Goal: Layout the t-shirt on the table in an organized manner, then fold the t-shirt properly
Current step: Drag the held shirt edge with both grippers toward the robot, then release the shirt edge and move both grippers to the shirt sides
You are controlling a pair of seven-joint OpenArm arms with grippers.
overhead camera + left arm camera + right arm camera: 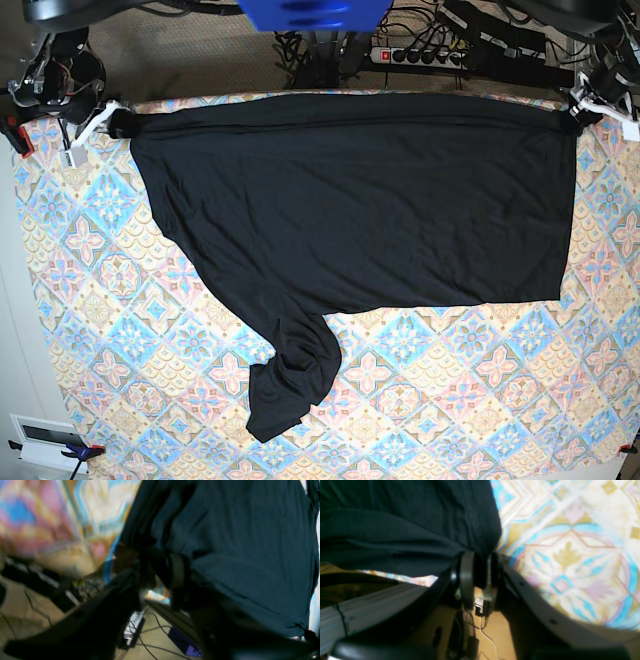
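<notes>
From the base camera I see the black t-shirt [380, 200] spread flat across the far half of the table [480, 400], which is covered in a pastel cloth of blue, pink and cream diamond tiles. Its top edge runs taut along the table's far edge, from corner to corner. One sleeve trails down toward the near left of that view and ends in a loose crumple.

My right gripper [112, 122] sits at the far left corner of that view, raised above the table edge, touching the shirt's corner. In the right wrist view, the right gripper's fingers [467, 577] stand slightly apart with a bunched point of black fabric [395, 525] between them; I cannot tell if the pads press it.

My left gripper [578, 112] is at the far right corner, also raised above the table edge, meeting the shirt's other corner. The left wrist view is blurred: the dark cloth [237, 542] drapes over and around the left gripper [160, 572], and I cannot tell how wide its jaws stand or if they grip the fabric.

Both arms reach outward, well apart, at opposite ends of the shirt's top edge.
</notes>
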